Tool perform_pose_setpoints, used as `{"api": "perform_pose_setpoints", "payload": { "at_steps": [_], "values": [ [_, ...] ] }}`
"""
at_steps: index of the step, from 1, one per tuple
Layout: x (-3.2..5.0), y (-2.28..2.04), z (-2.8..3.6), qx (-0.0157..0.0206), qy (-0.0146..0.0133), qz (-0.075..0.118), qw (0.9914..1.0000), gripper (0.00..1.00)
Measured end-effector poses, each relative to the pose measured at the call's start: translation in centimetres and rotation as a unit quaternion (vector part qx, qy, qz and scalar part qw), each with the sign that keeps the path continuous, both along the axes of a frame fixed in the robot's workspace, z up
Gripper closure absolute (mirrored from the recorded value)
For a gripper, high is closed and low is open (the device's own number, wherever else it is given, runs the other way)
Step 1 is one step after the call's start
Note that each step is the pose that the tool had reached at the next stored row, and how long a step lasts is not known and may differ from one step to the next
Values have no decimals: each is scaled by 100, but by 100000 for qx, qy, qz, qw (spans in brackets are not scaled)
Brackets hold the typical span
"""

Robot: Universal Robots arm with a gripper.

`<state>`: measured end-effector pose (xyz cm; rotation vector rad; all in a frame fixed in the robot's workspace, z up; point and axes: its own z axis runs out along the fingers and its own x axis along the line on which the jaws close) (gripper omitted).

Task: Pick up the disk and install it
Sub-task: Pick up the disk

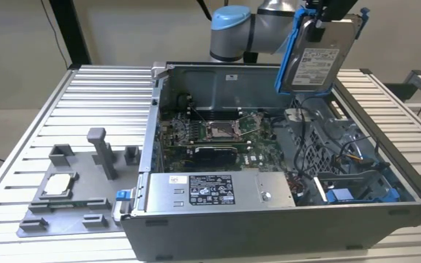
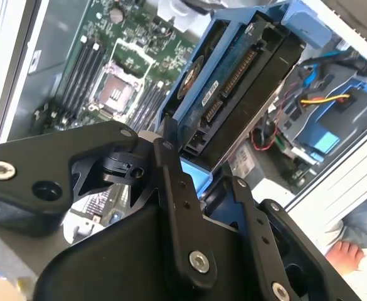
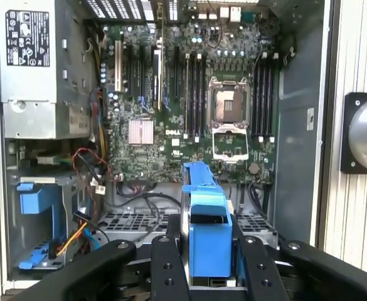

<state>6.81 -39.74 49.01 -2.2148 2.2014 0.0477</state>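
Observation:
The disk [image 1: 317, 57], a silver-grey drive with a white label in a blue plastic frame, hangs upright above the back right part of the open computer case [image 1: 269, 230]. My gripper [image 1: 326, 19] is shut on its upper end. In the second wrist view the black fingers [image 2: 174, 200] clamp the blue frame, and the disk [image 2: 233, 81] shows its connector edge towards the camera. In the first wrist view the blue frame of the disk [image 3: 207, 232] sits between the fingers [image 3: 169, 263], over the motherboard [image 3: 189, 94].
Inside the case a grey power supply box [image 1: 210, 192] lies at the front and a blue drive bay [image 1: 357, 194] at the front right, with loose cables [image 1: 320, 148] near it. A grey fixture plate [image 1: 72, 192] with a small square chip lies on the slatted table [image 1: 101, 98].

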Motion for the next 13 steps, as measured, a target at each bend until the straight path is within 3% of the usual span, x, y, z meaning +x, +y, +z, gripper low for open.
{"api": "perform_pose_setpoints", "payload": {
  "at_steps": [4,10,13],
  "values": [
    [130,0,-1,9,0,7,100000,100],
    [131,-3,0,-4,9,2,100000,100],
    [133,-46,0,3,55,12,100000,100]
  ]
}}
